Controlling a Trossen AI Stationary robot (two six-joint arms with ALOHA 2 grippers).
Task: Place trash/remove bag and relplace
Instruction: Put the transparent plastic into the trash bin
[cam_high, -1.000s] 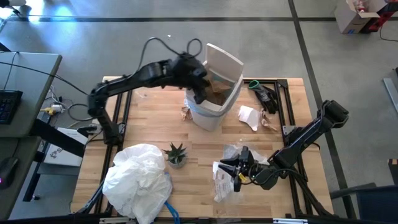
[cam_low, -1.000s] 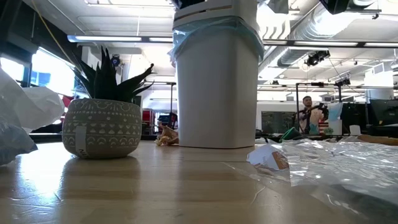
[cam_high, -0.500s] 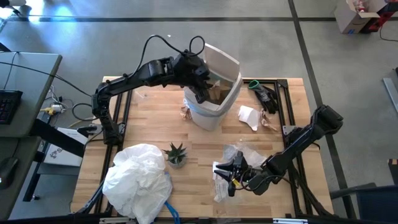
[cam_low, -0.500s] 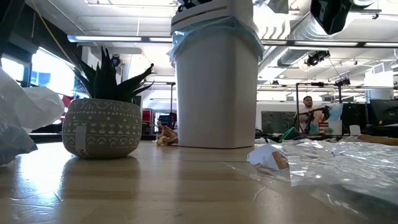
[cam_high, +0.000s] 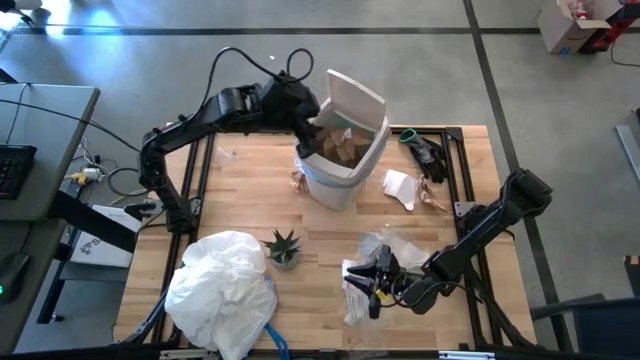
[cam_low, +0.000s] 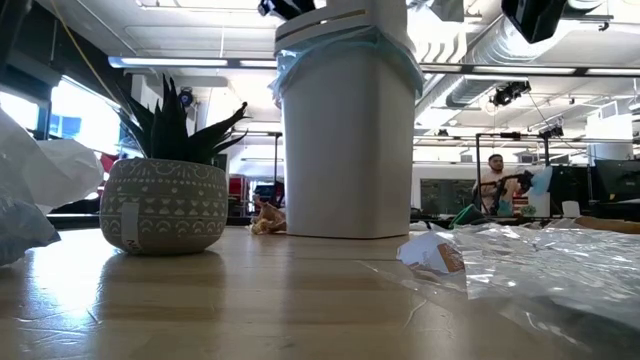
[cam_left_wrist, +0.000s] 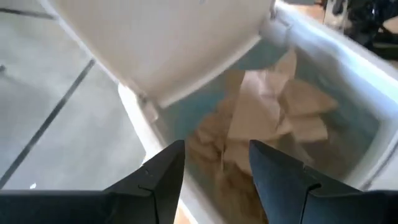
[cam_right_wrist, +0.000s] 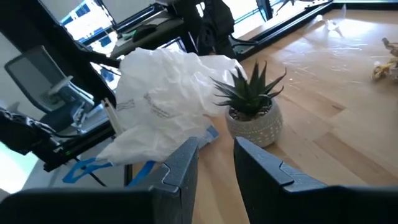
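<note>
The pale wooden slatted surface (cam_high: 240, 190) carried everything. At its near left corner lay a big crumpled white plastic bag (cam_high: 222, 283), heaped out of my way. Toward the far edge, near the middle, stood the white plastic bin (cam_high: 343, 160) with its flap lid (cam_high: 357, 100) tipped up so the mouth was free; the thin light-blue liner bag (cam_low: 345, 45) was folded over its rim, and crumpled brown paper trash (cam_left_wrist: 273, 106) sat inside on that liner.

My left gripper (cam_high: 302, 118) hung at the bin's far left rim, its fingers (cam_left_wrist: 158, 180) parted with nothing between them, the brown paper visible through the gap; I judged the drop done.

My right gripper (cam_high: 370, 283) waited raised near the near edge, right of centre, fingers slightly apart and empty, well above the clear crinkled plastic wrappers (cam_high: 385, 248), likely next. White paper scraps (cam_high: 400, 187) lay right of the bin. The small green spiky potted plant (cam_high: 283, 246) stood between the bag and the wrappers.
</note>
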